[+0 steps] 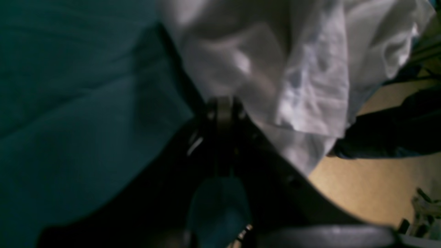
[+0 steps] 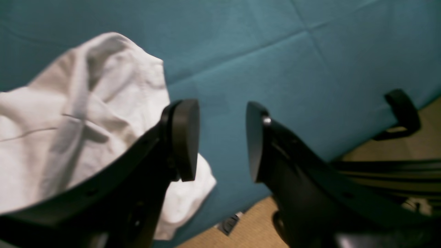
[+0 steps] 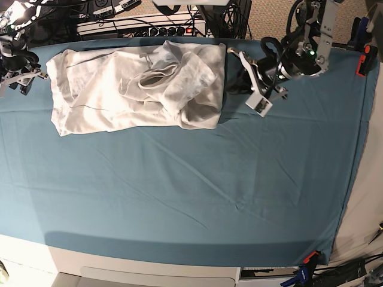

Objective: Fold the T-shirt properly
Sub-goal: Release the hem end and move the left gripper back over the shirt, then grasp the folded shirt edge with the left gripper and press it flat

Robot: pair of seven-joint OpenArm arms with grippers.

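Note:
The white T-shirt point(image 3: 134, 86) lies bunched and wrinkled along the far edge of the teal cloth point(image 3: 191, 179). In the left wrist view my left gripper point(image 1: 224, 108) is shut, its tips beside the edge of the T-shirt point(image 1: 275, 69), which drapes away above them. In the base view it sits at the shirt's right side point(image 3: 232, 76). My right gripper point(image 2: 220, 141) stands open over the teal cloth point(image 2: 293, 62) with nothing between its pads. The T-shirt point(image 2: 79, 113) lies just left of its left finger point(image 2: 184, 137).
A power strip and cables point(image 3: 143, 24) run behind the table's far edge. A black clamp point(image 2: 401, 110) grips the cloth's edge, and an orange clamp point(image 3: 361, 63) sits at the right edge. Tan floor point(image 1: 372, 179) shows beyond the table.

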